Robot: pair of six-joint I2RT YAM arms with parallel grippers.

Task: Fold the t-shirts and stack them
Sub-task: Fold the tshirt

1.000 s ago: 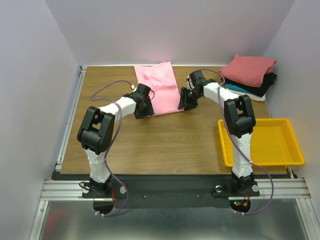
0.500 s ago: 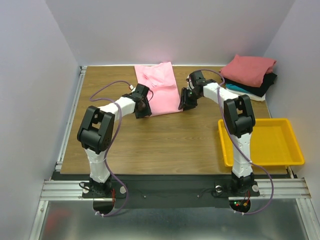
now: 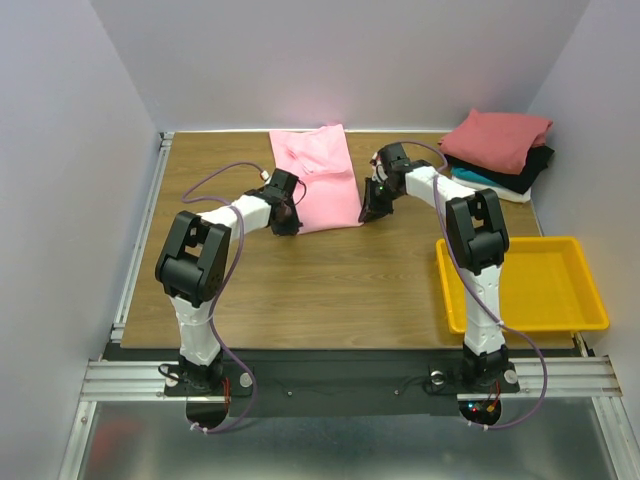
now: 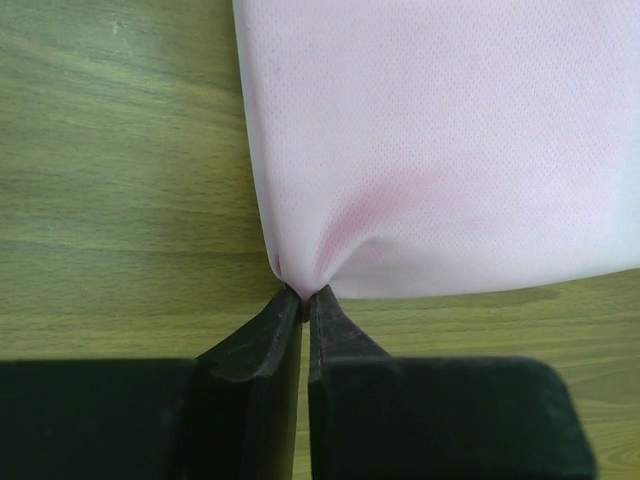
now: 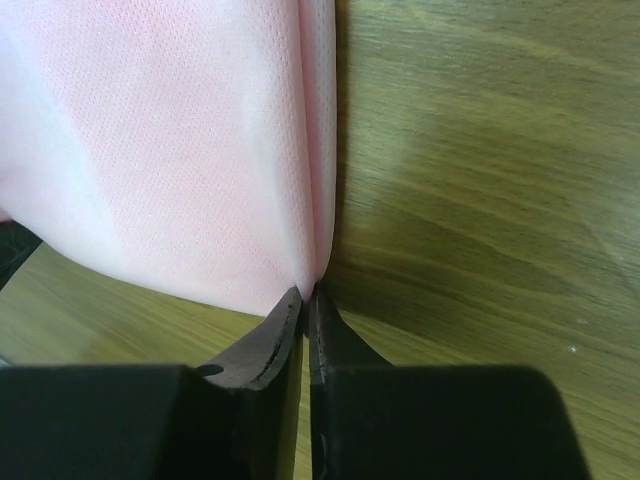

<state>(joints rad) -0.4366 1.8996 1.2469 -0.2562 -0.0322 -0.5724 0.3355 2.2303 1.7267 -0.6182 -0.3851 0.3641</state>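
A light pink t-shirt point(image 3: 318, 175) lies folded lengthwise on the wooden table, running from the back wall toward me. My left gripper point(image 3: 292, 222) pinches its near left corner; in the left wrist view the cloth point(image 4: 440, 150) puckers into the shut gripper point(image 4: 304, 296). My right gripper point(image 3: 368, 212) pinches the near right corner, and the folded edge of the shirt point(image 5: 180, 150) meets the shut gripper point(image 5: 305, 293) in the right wrist view. At the back right sits a pile of folded t-shirts point(image 3: 497, 140): dusty red on top, black and teal under it.
A yellow plastic tray point(image 3: 590, 300) stands at the right, near my right arm's base. The back wall runs just behind the pink shirt's far end. A metal rail point(image 3: 140, 240) borders the table's left side.
Both grippers have closed on the pink shirt's near corners; a second ago their jaws stood apart at those corners. The arms have barely shifted.
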